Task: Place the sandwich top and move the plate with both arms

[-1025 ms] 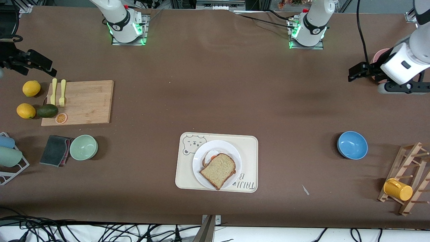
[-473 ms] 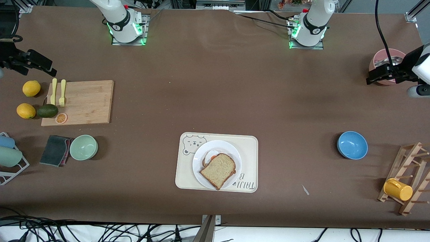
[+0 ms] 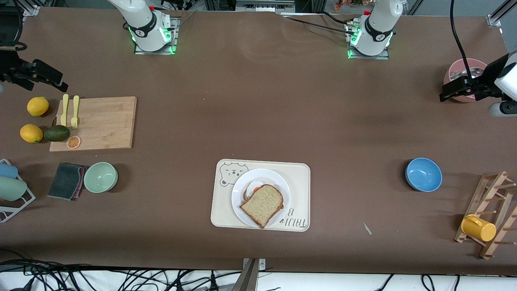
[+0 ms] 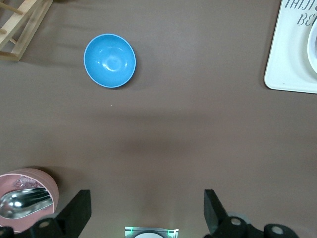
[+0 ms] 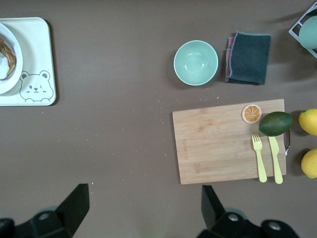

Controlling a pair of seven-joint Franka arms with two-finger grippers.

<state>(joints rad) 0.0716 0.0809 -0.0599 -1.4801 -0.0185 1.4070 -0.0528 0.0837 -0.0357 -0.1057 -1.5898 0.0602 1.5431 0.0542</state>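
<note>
The sandwich top lies askew on the egg slice, whose egg white peeks out, on the round white plate. The plate sits on the cream bear tray near the front camera. My left gripper is open and empty, up over the pink bowl at the left arm's end of the table. My right gripper is open and empty, up over the right arm's end, above the lemons. In the right wrist view the plate's edge and the tray show; my right gripper is over bare table.
A blue bowl, a wooden rack and a yellow mug stand at the left arm's end. A cutting board with yellow cutlery, lemons, an avocado, a green bowl and a dark cloth are at the right arm's end.
My left gripper has moved outward toward its end of the table, over the pink bowl, and has held still for the last half second. The right arm has not moved.
</note>
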